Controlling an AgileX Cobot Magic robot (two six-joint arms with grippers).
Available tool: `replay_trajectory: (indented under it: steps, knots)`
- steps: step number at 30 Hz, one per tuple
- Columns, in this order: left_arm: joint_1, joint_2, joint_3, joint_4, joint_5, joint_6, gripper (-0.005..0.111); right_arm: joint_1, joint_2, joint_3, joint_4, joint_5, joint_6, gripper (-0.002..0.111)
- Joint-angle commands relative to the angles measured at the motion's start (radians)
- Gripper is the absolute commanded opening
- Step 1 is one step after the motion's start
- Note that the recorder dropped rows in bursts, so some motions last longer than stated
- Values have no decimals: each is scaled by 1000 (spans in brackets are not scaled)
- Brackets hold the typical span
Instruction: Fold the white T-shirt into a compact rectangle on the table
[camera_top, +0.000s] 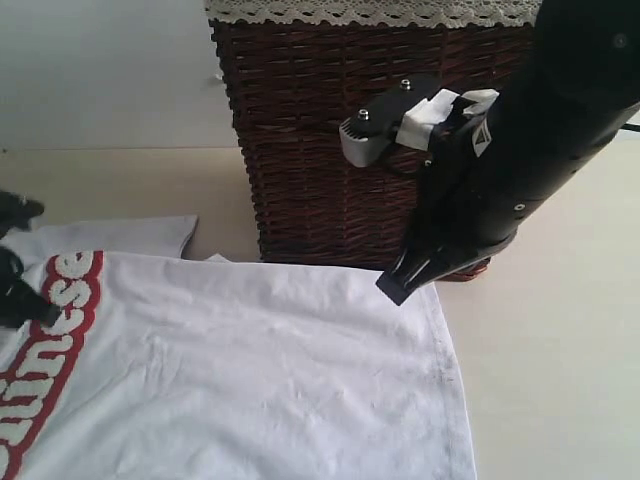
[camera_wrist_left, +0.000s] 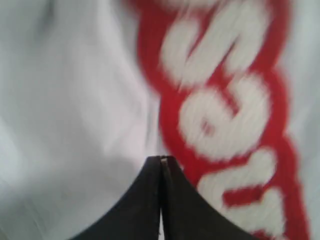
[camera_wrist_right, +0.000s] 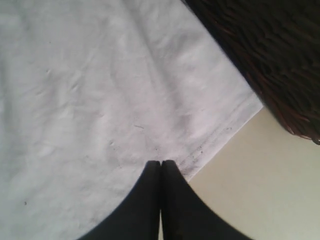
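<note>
The white T-shirt (camera_top: 250, 370) lies spread flat on the table (camera_top: 560, 340), its red-outlined lettering (camera_top: 50, 340) at the left. My right gripper (camera_top: 397, 285) is shut with its tips high above the shirt's far right hem corner, next to the basket. In the right wrist view the right gripper (camera_wrist_right: 160, 162) is closed, with no cloth between its fingers, just inside the stitched hem (camera_wrist_right: 220, 135). My left gripper (camera_wrist_left: 161, 159) is shut too, hovering over the T-shirt (camera_wrist_left: 75, 100) beside the lettering (camera_wrist_left: 220, 110); that view is blurred. In the exterior view only dark parts of the left gripper (camera_top: 15, 290) show at the left edge.
A dark brown wicker basket (camera_top: 330, 140) with white lace trim (camera_top: 370, 10) stands right behind the shirt, close to my right arm (camera_top: 540, 130). The basket (camera_wrist_right: 260, 50) also fills a corner of the right wrist view. Bare table (camera_wrist_right: 260, 175) lies beyond the hem.
</note>
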Motion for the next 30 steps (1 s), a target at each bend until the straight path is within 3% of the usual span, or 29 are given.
replay_trajectory:
  steps: [1, 2, 3, 5, 7, 8, 10, 14, 18, 22, 30]
  knots:
    - [-104, -164, 0, -77, -329, 53, 0, -4, -4, -6, 37, 0, -15, 0]
    - [-145, -185, -27, -115, -416, 18, 0, -4, -4, -6, 44, 0, -15, 0]
    - [-160, -178, -65, -130, -408, -4, 0, -4, -4, -6, 44, 0, -15, 0]
    - [-188, -43, -277, -170, -146, 15, 0, -4, -4, -6, 44, 0, -15, 0]
    - [-185, 105, -477, -311, 107, 173, 0, -4, -4, -6, 44, 0, -15, 0]
    - [-180, 170, -547, -393, 199, 251, 0, -4, -4, -6, 44, 0, -9, 0]
    - [-179, 269, -624, -478, 248, 319, 0, -4, -4, -6, 44, 0, -9, 0]
    - [-180, 397, -654, -420, 207, 304, 0, -4, -4, -6, 44, 0, -9, 0]
    - [-174, 469, -654, -343, -45, 186, 0, -4, -4, -6, 68, 22, -9, 0]
    - [-157, 549, -714, -331, -161, 191, 0, -4, -4, -6, 100, 29, -9, 0]
    - [-94, 593, -880, -343, -174, 175, 0, -4, -4, -6, 100, 27, -9, 0]
